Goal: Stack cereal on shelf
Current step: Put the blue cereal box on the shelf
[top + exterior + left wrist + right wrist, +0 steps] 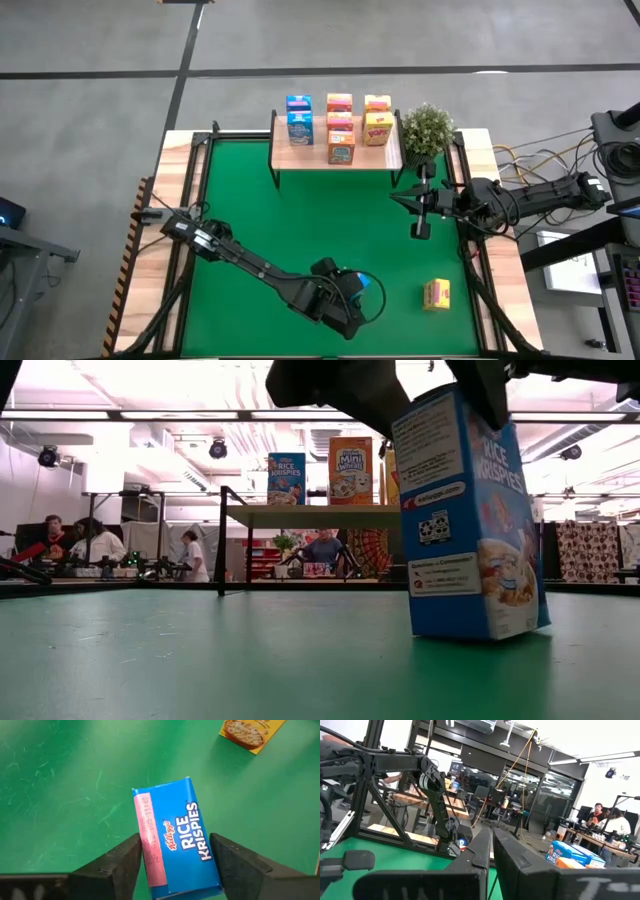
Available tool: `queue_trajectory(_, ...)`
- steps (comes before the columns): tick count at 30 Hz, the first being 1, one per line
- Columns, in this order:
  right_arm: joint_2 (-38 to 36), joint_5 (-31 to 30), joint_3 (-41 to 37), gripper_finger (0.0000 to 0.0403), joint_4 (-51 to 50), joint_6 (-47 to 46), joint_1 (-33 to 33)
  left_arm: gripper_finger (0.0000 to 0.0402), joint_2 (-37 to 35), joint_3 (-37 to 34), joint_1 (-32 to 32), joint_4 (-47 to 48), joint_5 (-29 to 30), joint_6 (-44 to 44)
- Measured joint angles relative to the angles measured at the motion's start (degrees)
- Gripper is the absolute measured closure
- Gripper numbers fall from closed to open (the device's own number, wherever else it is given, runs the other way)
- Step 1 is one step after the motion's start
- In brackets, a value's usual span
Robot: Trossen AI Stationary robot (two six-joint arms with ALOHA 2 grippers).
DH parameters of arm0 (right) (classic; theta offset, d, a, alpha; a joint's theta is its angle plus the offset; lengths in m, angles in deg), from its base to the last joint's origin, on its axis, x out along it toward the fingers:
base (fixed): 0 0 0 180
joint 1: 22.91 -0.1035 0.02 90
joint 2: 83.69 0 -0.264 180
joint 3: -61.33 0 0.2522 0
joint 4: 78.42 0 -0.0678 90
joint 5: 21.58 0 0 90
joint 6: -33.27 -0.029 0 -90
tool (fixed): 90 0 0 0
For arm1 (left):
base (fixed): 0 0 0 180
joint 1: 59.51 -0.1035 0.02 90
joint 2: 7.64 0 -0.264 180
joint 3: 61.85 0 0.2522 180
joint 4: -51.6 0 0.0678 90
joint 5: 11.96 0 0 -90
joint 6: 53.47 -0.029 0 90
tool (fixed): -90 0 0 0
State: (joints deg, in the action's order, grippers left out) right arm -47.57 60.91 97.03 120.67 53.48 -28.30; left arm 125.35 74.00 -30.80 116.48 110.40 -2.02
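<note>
**Cereal stock: most boxes shelved, two on the counter**

High view. The shelf [337, 160] stands at the far edge of the green counter [300, 230]. On it: blue boxes [299, 120], orange-red boxes [340, 128] and yellow boxes [377, 122], side by side in that order; the exact count is unclear from above. A potted plant [427, 130] sits just beside the shelf's yellow end. One yellow box [437, 293] stands upright, well apart from the shelf on the near side. The left gripper [345, 300] hangs near it; the right gripper [420, 208] waits closer to the shelf, below the plant.

Low view. A blue Rice Krispies box [470, 520], hidden under the arm in the high view, stands upright on the counter well in front of the shelf, dark fingers at its top.

Left wrist view. The left gripper [175, 865] straddles the box, fingers [117, 865] spread, narrow gaps on both sides; not yet pinching.

Right wrist view. The right gripper [492, 855] is pressed together, empty.

Judgement: two boxes appear left to shelve.
</note>
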Motion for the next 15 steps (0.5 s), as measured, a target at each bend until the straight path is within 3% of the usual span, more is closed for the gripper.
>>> queue_trajectory(8, 0.1, 0.0, 0.0, 0.0390, 0.0, -0.3, 0.0, 0.0256, 0.0, -0.1, 0.3, -0.1, -0.1, -5.6)
queue_trajectory(15, 0.1, 0.0, -0.1, 0.0390, 0.0, -0.3, 0.0, 0.0282, -0.2, 0.0, 1.2, 0.0, -0.1, -21.6)
